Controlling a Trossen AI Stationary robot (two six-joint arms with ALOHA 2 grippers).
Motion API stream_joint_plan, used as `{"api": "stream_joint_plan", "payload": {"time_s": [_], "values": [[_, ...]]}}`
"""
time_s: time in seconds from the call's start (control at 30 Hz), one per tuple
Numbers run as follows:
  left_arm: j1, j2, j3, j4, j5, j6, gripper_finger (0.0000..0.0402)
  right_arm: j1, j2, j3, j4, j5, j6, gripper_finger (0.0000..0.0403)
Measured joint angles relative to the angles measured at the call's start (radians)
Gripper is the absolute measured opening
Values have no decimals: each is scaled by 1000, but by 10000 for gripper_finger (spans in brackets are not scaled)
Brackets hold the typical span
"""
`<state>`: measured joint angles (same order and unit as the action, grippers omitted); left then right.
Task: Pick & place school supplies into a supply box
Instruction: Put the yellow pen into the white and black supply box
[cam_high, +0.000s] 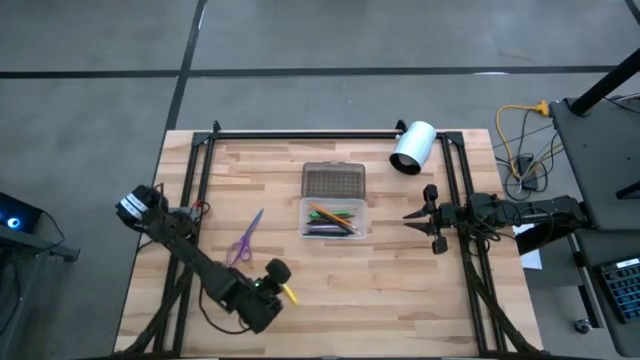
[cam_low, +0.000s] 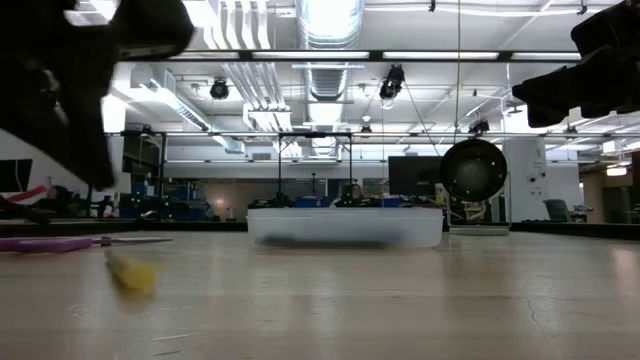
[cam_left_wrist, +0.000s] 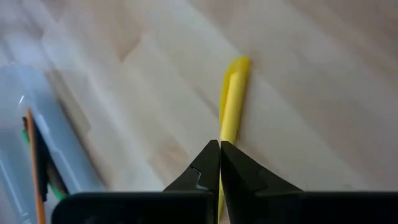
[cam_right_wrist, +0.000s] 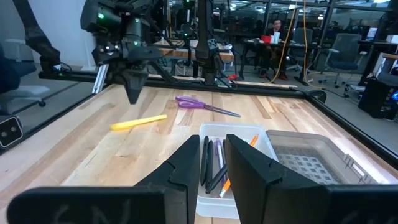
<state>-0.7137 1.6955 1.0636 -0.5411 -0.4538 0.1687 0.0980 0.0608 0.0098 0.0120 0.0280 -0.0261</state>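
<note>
The clear supply box sits mid-table and holds several pens, also seen in the right wrist view. Its dotted lid lies flat against the box's far side. A yellow pen lies flat on the wood near the front edge. My left gripper hovers just above it, shut and touching nothing; the right wrist view shows it above the pen. Purple-handled scissors lie flat left of the box. My right gripper waits open, right of the box.
A white cylinder lies on its side at the far right, past the lid. Black frame rails run along the left, right and far sides of the table. Bare wood stretches between the yellow pen and the box.
</note>
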Motion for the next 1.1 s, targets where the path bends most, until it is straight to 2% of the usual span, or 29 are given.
{"api": "stream_joint_plan", "payload": {"time_s": [0.37,0.5,0.6,0.8,0.97,1.1], "values": [[107,0,2,36,16,85,1,0,0,0,0,0,0,68],[139,2,2,45,159,105,1,0,0,0,0,0,0,68],[164,2,3,49,181,119,5,0,0,0,0,0,0,68],[217,19,30,45,325,131,66,0,0,0,0,0,0,68],[237,79,61,45,370,149,119,0,-1,0,-1,0,0,68],[238,124,97,44,376,163,136,0,0,0,-1,0,0,68]]}}
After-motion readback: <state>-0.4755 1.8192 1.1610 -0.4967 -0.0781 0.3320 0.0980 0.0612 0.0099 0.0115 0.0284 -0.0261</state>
